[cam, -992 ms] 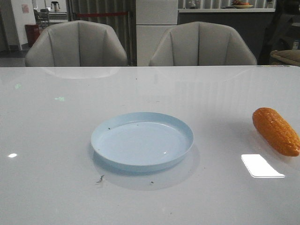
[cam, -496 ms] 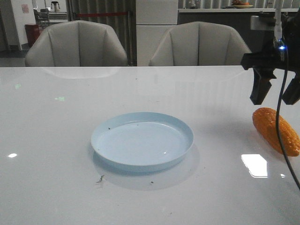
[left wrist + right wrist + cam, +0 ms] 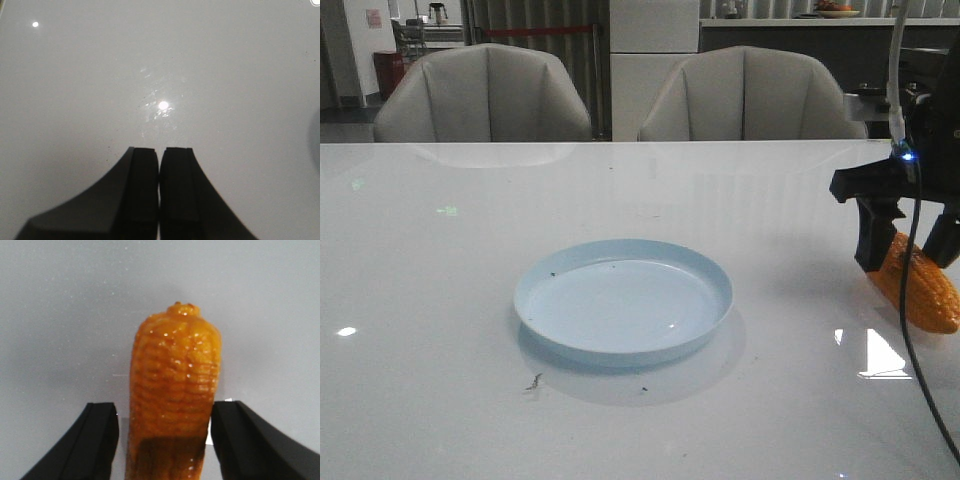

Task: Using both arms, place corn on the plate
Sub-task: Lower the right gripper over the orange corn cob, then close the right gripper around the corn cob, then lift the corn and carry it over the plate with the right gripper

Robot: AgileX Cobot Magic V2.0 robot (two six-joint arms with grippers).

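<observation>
Tabletop [image 3: 440, 400]: glossy white surface with light glare; no brand, label or legible writing appears on any object in the three views.

Nearest item, front view: the plate [image 3: 623, 299], pale blue, round and shallow, low raised rim, a few dark specks inside. It lies flat, slightly left of centre. Small dark debris [image 3: 534, 381] lies on the tabletop just in front of it.

Right of the plate and well apart from it: the corn [image 3: 923, 287], orange-yellow, lying flat near the right edge of the front view. Rows of bumpy kernels are visible in the right wrist view [image 3: 175, 385], with one cob end pointing away from the camera.

Right claw [image 3: 906, 240]: lowered over the corn from above, arm body dark, a small blue indicator light [image 3: 906, 155] lit, a cable [image 3: 918, 330] hanging in front. In the right wrist view the right claw [image 3: 165, 427] stands wide, one finger on each side of the cob, narrow gaps visible on both sides; no contact is evident.

Left claw [image 3: 160, 172]: seen in the left wrist view only, fingers slightly apart, holding nothing, above bare tabletop.

Farther back: two grey chairs [image 3: 485, 95] behind the tabletop.
</observation>
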